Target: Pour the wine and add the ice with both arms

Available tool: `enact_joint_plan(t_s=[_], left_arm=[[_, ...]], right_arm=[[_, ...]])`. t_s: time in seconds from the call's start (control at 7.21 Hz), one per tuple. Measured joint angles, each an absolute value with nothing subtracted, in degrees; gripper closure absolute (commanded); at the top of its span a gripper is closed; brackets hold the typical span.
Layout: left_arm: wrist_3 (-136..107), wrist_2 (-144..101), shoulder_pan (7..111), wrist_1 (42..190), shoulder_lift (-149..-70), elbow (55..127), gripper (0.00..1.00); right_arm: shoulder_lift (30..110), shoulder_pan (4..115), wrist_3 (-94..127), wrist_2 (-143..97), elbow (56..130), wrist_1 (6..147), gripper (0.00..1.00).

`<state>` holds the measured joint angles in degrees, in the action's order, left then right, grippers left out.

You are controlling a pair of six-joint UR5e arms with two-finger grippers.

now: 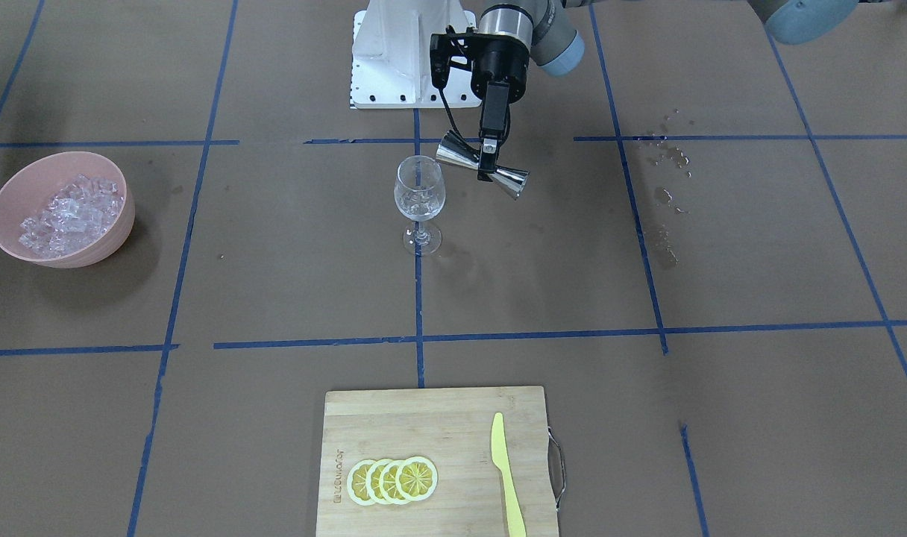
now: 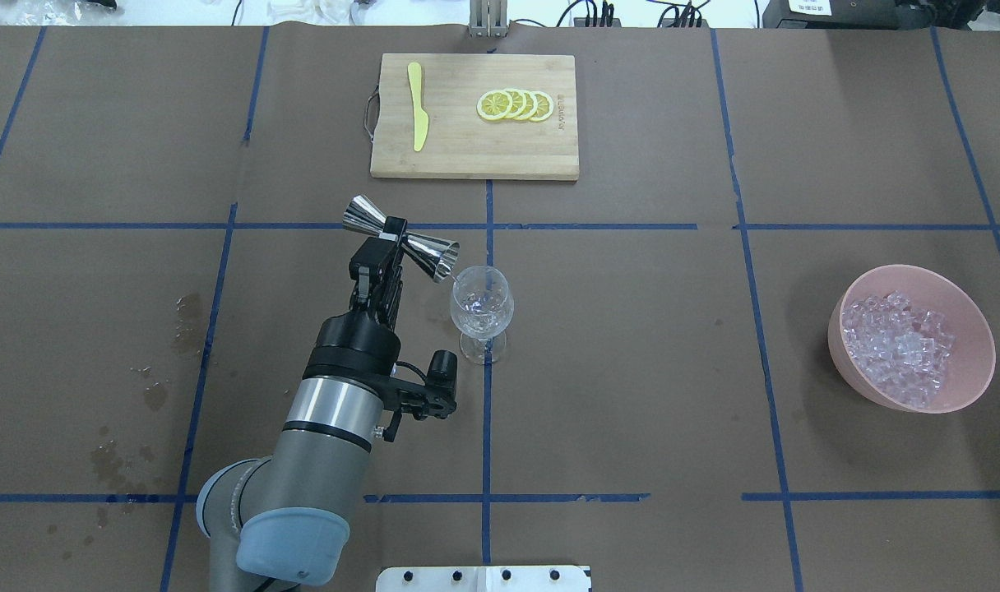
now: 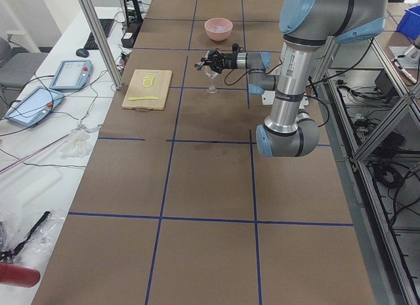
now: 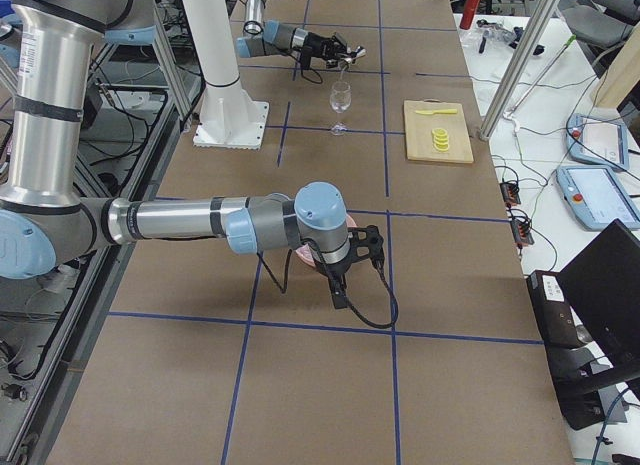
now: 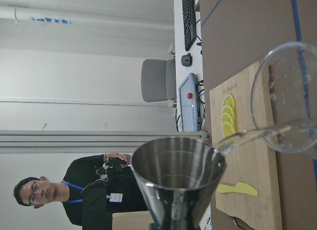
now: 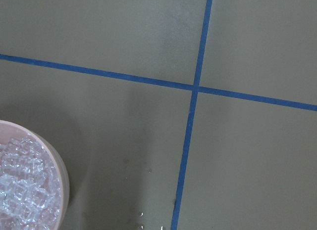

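Note:
My left gripper [image 2: 393, 238] is shut on the waist of a steel jigger [image 2: 430, 251] and holds it tilted on its side, at the rim of a clear wine glass [image 2: 482, 306] standing mid-table. In the left wrist view a thin clear stream of wine [image 5: 237, 138] runs from the jigger [image 5: 173, 170] into the glass [image 5: 290, 106]. The front view shows the same gripper [image 1: 488, 160] and glass [image 1: 420, 195]. Ice [image 2: 899, 345] fills a pink bowl [image 2: 845, 304] far right. My right gripper [image 4: 342, 301] hangs by that bowl [image 6: 63, 180]; I cannot tell if it is open.
A wooden cutting board [image 2: 467, 156] at the far edge holds several lemon slices [image 2: 516, 105] and a yellow knife [image 2: 418, 107]. Wet spots [image 2: 150, 395] mark the paper on the left. The white base block [image 2: 483, 578] sits at the near edge.

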<state>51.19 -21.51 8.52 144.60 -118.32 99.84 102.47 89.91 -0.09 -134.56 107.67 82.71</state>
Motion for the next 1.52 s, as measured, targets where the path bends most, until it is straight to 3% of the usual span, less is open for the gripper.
enact_joint_plan(t_s=[0.42,0.97,1.52], left_arm=[[53.21,-21.13,8.36,145.43,-118.85,99.82,1.00],[52.02,-23.26,9.11,158.26,-118.19,99.90,1.00],[32.54,-36.30,11.00,167.38,-111.80,100.20,1.00]], right_arm=[[102.51,89.91,-0.09,-134.56,107.62,82.72,0.00],[102.56,89.91,-0.09,-134.56,107.56,82.71,0.00],[102.57,89.91,-0.09,-134.64,107.45,82.71,0.00]])
